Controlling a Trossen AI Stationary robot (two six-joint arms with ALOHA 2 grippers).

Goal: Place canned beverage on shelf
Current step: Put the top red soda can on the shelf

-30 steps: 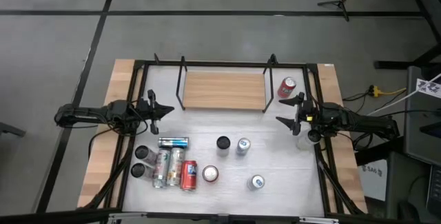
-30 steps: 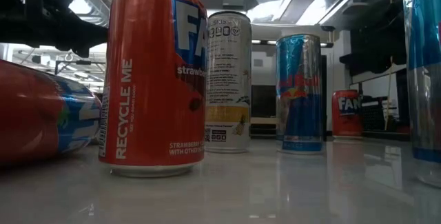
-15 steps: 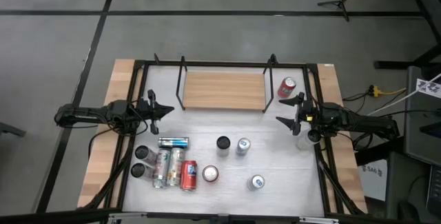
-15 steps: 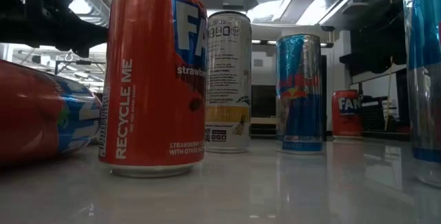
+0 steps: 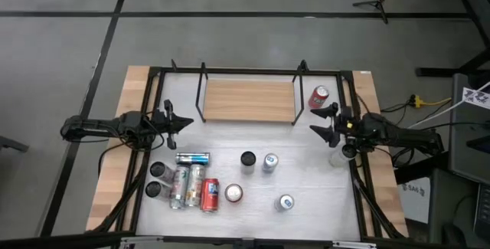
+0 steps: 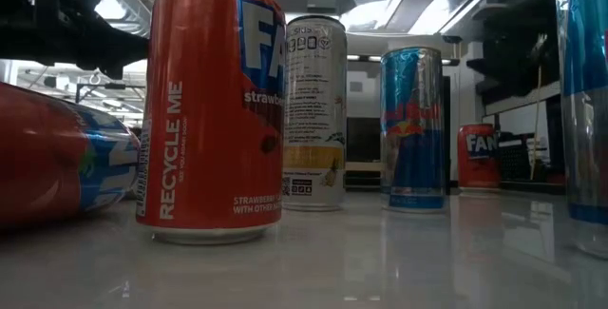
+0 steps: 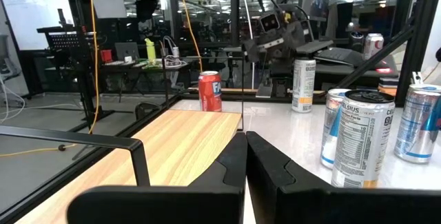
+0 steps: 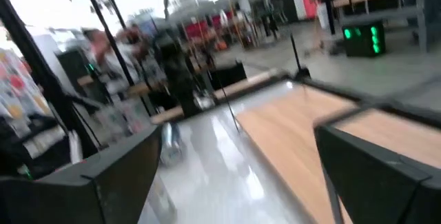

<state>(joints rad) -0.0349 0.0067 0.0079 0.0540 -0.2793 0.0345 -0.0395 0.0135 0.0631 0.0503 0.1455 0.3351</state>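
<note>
The shelf [image 5: 249,99], a light-wood board with black rod uprights, stands at the table's far middle with no cans on it; it also shows in the left wrist view [image 7: 186,141] and the right wrist view [image 8: 296,134]. A red can [image 5: 318,97] stands upright on the table just right of the shelf. My right gripper [image 5: 318,121] hangs open and empty near that can, on its near side. My left gripper [image 5: 174,122] is shut and empty left of the shelf; its fingers show closed in the left wrist view [image 7: 245,162].
Several cans stand or lie on the table's near half: a lying blue can [image 5: 193,158], a lying red can [image 5: 210,195], an upright red can [image 5: 233,194], and upright cans [image 5: 247,158], [image 5: 269,162], [image 5: 285,201]. A black frame [image 5: 253,70] borders the table.
My right gripper has risen a little and turned slightly, staying open. Nothing else has moved.
</note>
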